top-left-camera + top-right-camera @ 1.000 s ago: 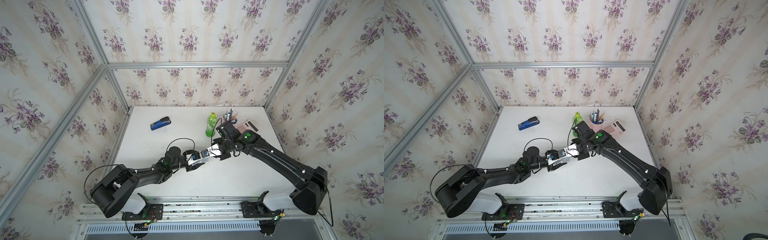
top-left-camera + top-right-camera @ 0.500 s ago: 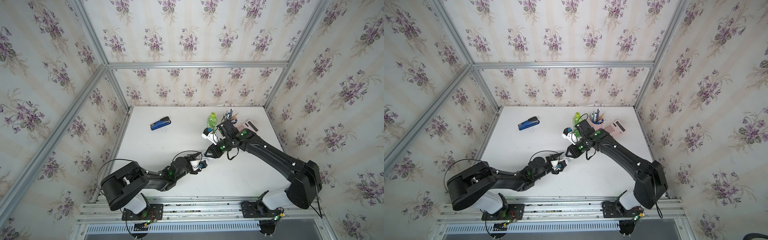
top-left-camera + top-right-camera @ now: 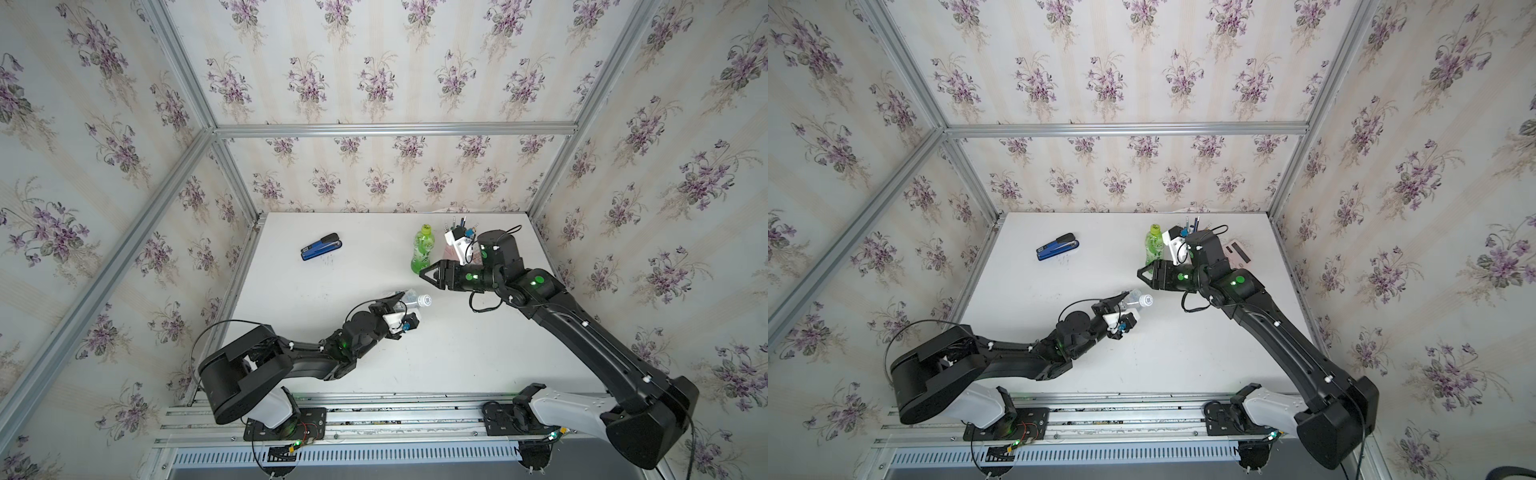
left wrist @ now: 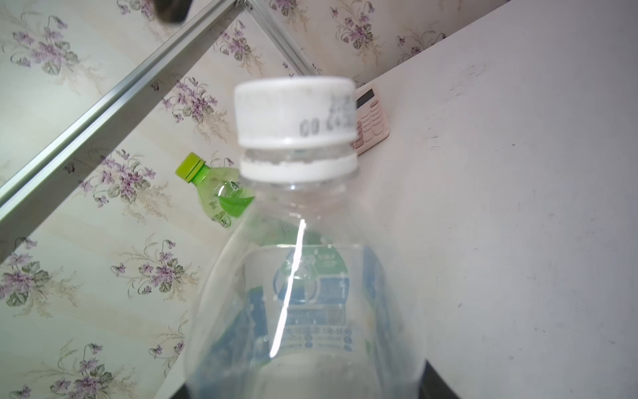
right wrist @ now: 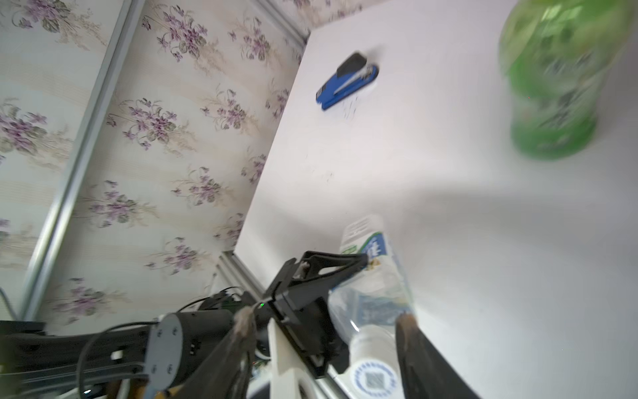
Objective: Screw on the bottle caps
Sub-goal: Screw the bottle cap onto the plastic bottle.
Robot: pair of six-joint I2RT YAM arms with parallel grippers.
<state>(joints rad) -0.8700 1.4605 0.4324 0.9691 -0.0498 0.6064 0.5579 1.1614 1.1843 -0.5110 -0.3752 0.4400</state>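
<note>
Now that the right gripper (image 3: 428,274) has released, spread and empty, the white cap (image 3: 424,300) near it appears screwed onto the clear bottle (image 3: 405,298) pinched by the left gripper (image 3: 400,308).

Bright, even light; my right wrist view blurs the green bottle (image 5: 556,86), glare streaks the clear bottle (image 4: 310,293), its cap (image 4: 295,110) soft.

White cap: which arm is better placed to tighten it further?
Right, probably: the right pincer is open, empty and facing the white cap, while the left pincer is shut on the clear bottle, steadying it.
</note>
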